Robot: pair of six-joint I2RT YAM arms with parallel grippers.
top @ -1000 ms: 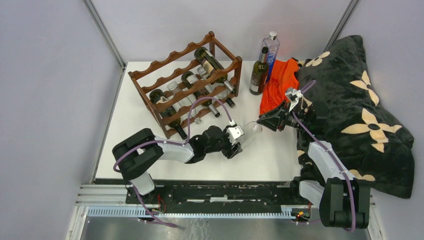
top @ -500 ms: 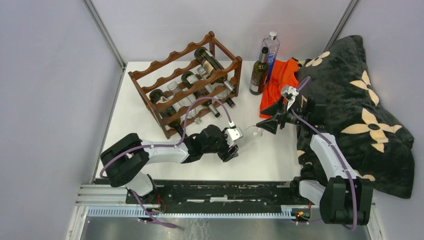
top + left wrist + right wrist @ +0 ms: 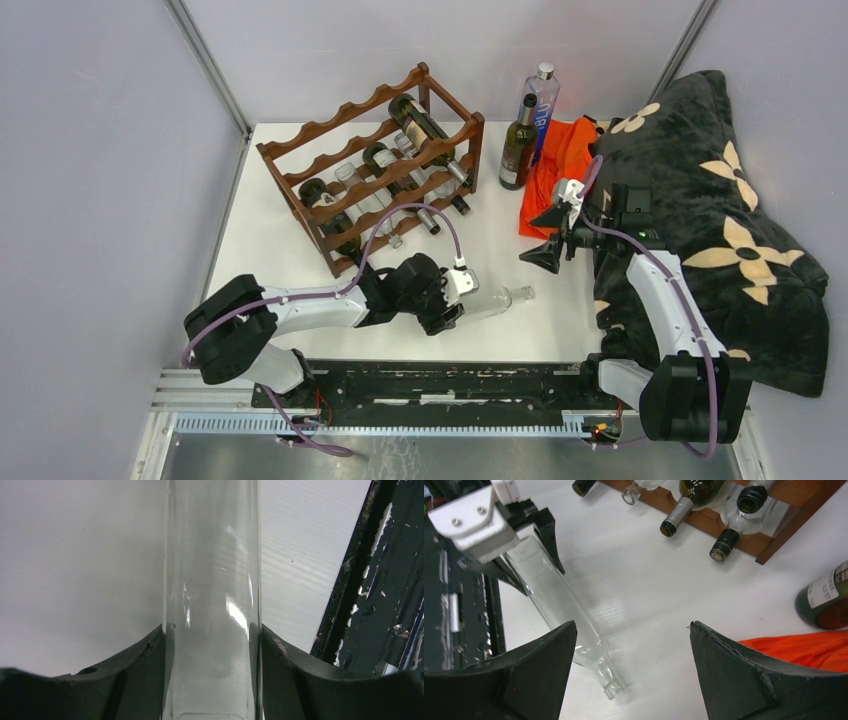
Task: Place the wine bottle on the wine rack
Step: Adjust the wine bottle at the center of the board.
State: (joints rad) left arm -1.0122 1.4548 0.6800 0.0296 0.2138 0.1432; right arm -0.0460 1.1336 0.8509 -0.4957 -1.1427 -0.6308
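Observation:
The wine bottle (image 3: 500, 298) is clear glass and lies nearly flat near the table's front edge, its neck pointing right. My left gripper (image 3: 452, 302) is shut on its body; in the left wrist view the glass (image 3: 212, 605) fills the gap between both fingers (image 3: 295, 665). My right gripper (image 3: 545, 238) hangs open above and right of the neck, touching nothing; its wrist view shows the bottle's (image 3: 559, 600) mouth below the wide-apart fingers (image 3: 744, 675). The reddish-brown wine rack (image 3: 372, 185) stands at the back left with several bottles lying in it.
A dark green bottle (image 3: 518, 145) and a tall blue bottle (image 3: 540, 105) stand upright right of the rack. An orange cloth (image 3: 560, 170) and a black flowered blanket (image 3: 720, 220) cover the right side. The black base rail (image 3: 450, 385) runs along the near edge.
My right gripper opened, let go of the bottle's neck and stayed almost where it was. The left gripper carried the bottle down and toward the front edge.

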